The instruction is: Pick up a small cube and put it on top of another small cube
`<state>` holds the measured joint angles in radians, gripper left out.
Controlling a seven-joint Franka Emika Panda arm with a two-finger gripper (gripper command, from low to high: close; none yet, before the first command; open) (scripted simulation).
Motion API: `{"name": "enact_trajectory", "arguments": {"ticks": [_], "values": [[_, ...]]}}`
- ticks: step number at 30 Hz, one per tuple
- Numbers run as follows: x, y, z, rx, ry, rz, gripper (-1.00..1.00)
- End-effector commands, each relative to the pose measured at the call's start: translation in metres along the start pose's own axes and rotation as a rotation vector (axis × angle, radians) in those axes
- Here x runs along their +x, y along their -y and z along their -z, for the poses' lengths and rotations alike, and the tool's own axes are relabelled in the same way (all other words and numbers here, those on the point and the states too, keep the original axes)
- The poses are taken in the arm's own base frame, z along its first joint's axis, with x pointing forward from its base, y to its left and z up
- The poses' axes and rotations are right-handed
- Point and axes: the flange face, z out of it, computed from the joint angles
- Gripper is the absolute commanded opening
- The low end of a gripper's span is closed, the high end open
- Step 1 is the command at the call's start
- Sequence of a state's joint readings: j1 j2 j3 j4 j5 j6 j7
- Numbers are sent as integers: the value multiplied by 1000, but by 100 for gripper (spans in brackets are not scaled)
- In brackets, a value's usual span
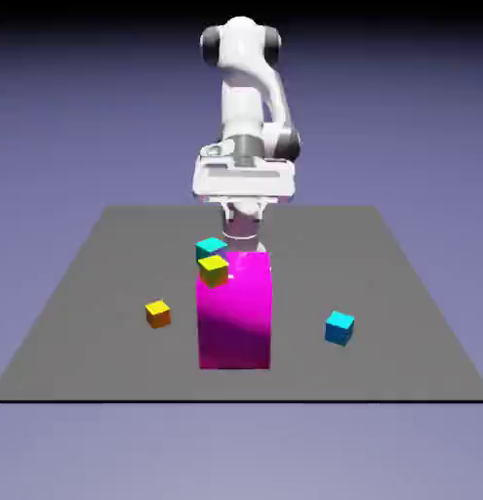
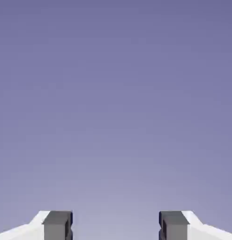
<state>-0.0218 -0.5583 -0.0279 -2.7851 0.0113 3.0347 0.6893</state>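
The small orange cube [image 1: 158, 312], with a lighter top face, lies on the grey table [image 1: 89, 293] to the exterior view's left of the tall magenta block [image 1: 235, 317]. My gripper [image 1: 243, 230] hangs behind the block's top, far from the orange cube, and its tips show clear above the block. In the hand view the gripper [image 2: 115, 226] is open, its two grey fingertips [image 2: 57, 224] set wide apart. Nothing sits between them and only the plain backdrop shows beyond.
A yellow cube [image 1: 213, 270] shows at the magenta block's upper left corner, with a cyan cube [image 1: 211, 247] just behind it; what they rest on is unclear. Another cyan cube [image 1: 339, 327] lies on the table to the block's right.
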Motion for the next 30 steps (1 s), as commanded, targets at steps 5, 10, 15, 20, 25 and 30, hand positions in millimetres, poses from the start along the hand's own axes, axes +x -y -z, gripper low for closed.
{"name": "enact_trajectory", "arguments": {"ticks": [5,10,15,20,25,30], "values": [[30,-80,-41,-175,83,110,0],[46,-172,-68,-330,207,211,0],[1,-269,-100,-467,507,380,0],[-78,-317,-117,-511,830,548,0],[-95,-336,-139,-514,829,549,0],[-116,-357,-160,-511,830,548,0]]}}
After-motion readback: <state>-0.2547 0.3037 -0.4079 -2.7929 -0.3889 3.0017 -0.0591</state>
